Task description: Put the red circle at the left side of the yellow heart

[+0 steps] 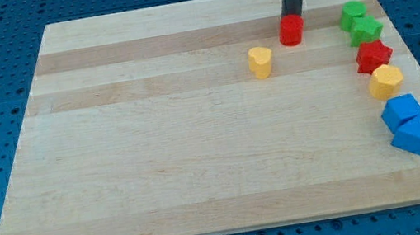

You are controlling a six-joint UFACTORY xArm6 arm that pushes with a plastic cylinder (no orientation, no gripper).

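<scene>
Surroundings: blue perforated bench is showing on every side of a pale wooden board (199,152), which is filling most of the view.
Rod: dark, straight, coming down from the view's top; no fingers on it to open or shut, so nothing is being gripped.
Side column: two green blocks (358,22), a red star (373,56), a yellow hexagon (385,80) and two blue blocks (406,123) are sitting in a curving line near the view's right edge, well apart from the work.
Yellow heart (260,62): lying alone, at about 8 o'clock from the red circle, near it but not touching.
Red circle (290,30): sitting at about 2 o'clock from the heart, so on the wrong side.
My tip (293,16): resting at the circle's 12 o'clock edge, seemingly touching it.
Deciding relation: judging from this, the circle is needing to travel past the heart to its 9 o'clock side; my tip is standing behind the circle's top, not its 3 o'clock flank, so a leftward push is calling for repositioning first.
</scene>
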